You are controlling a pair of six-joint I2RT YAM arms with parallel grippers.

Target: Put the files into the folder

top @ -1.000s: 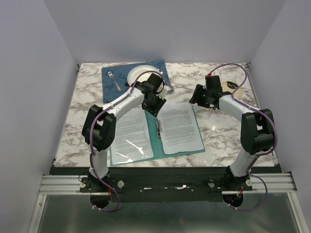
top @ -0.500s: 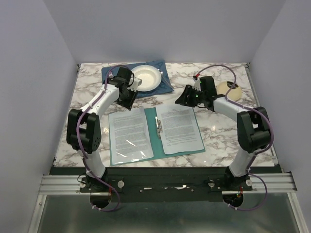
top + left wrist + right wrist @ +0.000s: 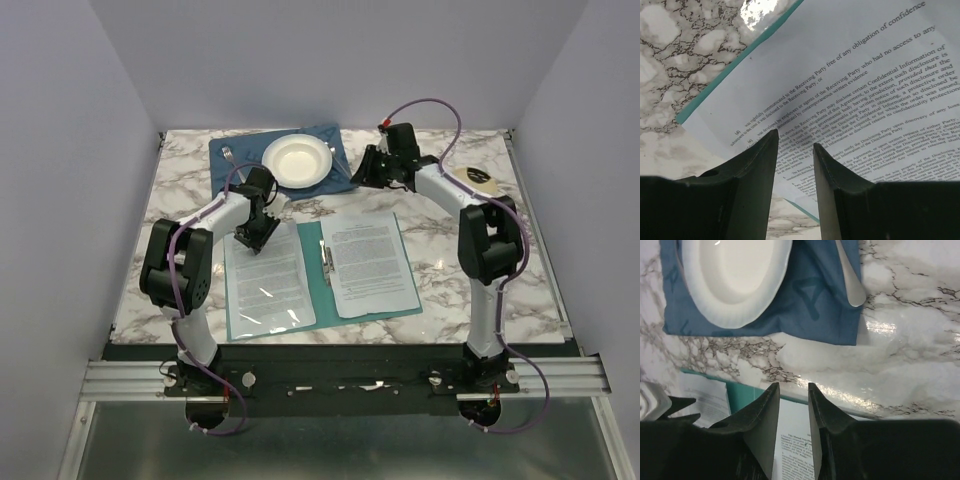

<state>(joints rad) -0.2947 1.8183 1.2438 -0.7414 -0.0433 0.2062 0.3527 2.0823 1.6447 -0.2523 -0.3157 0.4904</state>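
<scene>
White files [image 3: 865, 90] | left claw [image 3: 795, 139] slightly parted, possibly touching | empty

Lab booth: plain walls [image 3: 70, 150], marble tabletop [image 3: 450, 255]

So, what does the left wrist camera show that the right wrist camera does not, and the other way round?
Only the left wrist view: the print on the files, close enough to read. Only the right wrist view: the white plate on the blue placemat, a spoon beside it, and the right pincer, slightly open. Both: the marble table, an edge of the teal folder and printed paper.
</scene>
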